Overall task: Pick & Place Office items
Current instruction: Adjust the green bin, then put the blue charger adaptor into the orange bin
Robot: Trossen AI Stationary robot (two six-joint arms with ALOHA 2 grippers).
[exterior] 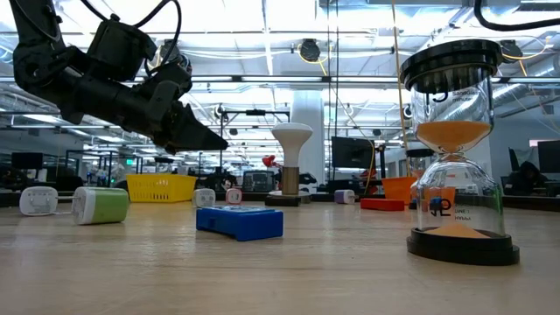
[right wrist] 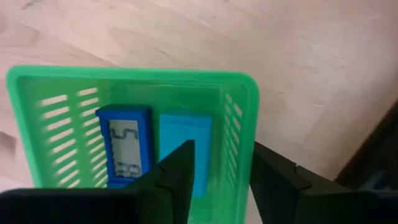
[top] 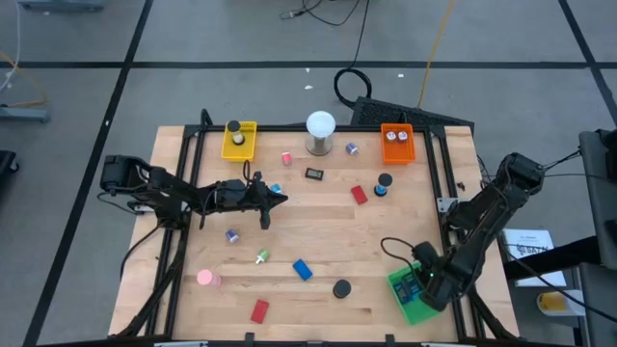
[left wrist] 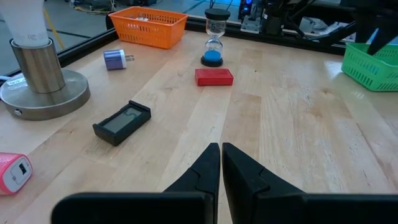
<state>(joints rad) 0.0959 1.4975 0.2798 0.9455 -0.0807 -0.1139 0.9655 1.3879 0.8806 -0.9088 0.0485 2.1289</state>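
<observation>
My left gripper [top: 275, 200] [left wrist: 221, 151] is shut and empty, raised above the table's middle [exterior: 206, 138]. Ahead of it lie a black display piece [left wrist: 122, 122], a red block [left wrist: 214, 76] and a blue hourglass [left wrist: 213, 37]. My right gripper [right wrist: 221, 155] [top: 416, 287] hangs open over the green tray [top: 413, 301] at the near right corner. One finger is above the tray's inside, the other past its wall. In the tray lie a dark blue display piece [right wrist: 124, 149] and a light blue block [right wrist: 189, 134]. A blue block [top: 303, 270], red block [top: 258, 309], pink round piece [top: 206, 278] and black round piece [top: 341, 287] lie near the table's near edge.
A yellow tray [top: 239, 140] and an orange tray [top: 397, 143] stand at the far edge, with the white ball on its metal base [top: 320, 130] between them. Small purple [top: 231, 234], green [top: 261, 256] and pink [top: 286, 158] bits are scattered about. Black frame rails run along both table sides.
</observation>
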